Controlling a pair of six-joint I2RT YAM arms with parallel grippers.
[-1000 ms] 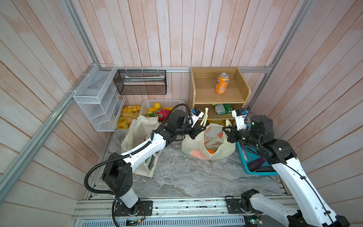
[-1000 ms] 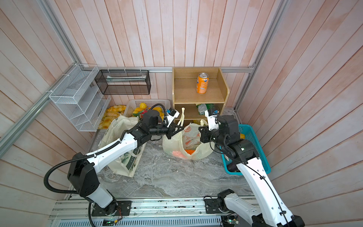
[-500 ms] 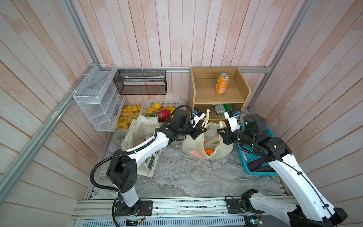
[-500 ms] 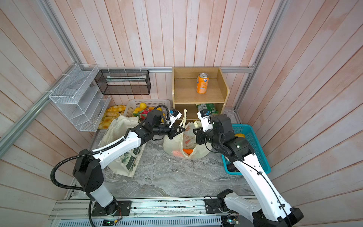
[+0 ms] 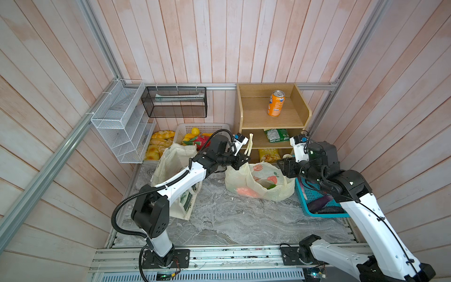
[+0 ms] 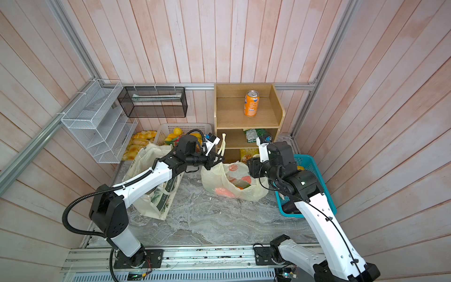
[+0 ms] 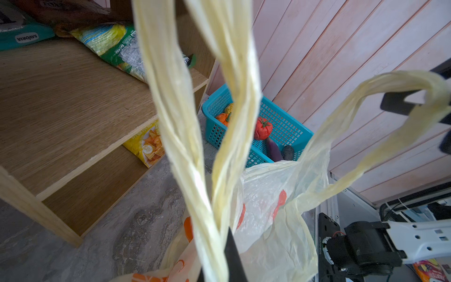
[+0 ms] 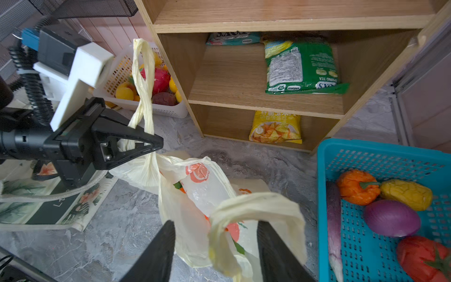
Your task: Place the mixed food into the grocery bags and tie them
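The pale-yellow plastic grocery bag (image 5: pixel 258 183) (image 6: pixel 234 180), printed with oranges, sits mid-table with an orange carrot (image 5: pixel 245 192) (image 6: pixel 223 191) showing through it. My left gripper (image 5: pixel 244 161) (image 6: pixel 218 158) (image 7: pixel 219 263) (image 8: pixel 151 144) is shut on one twisted handle (image 7: pixel 170 97), which stands upright. My right gripper (image 5: pixel 283 168) (image 6: pixel 251 167) (image 8: pixel 216 223) is open, and the other handle loop (image 8: pixel 256 202) (image 7: pixel 366 97) hangs loosely between its jaws and over one finger. The cream canvas tote (image 5: pixel 175 158) (image 6: pixel 146 156) stands at the left under my left arm.
A wooden shelf (image 5: pixel 300 107) behind the bag holds an orange soda can (image 5: pixel 275 103), a green snack packet (image 5: pixel 277 135) (image 8: pixel 300 66) and a yellow chips packet (image 8: pixel 275 127). A blue basket (image 5: pixel 314 195) of toy vegetables is at the right. A white fruit basket (image 5: pixel 202 128) and wire racks (image 5: pixel 122 122) are at the back left.
My right gripper has gone from shut to open, and the handle it pinched now lies loose over its finger. The left gripper keeps its hold.
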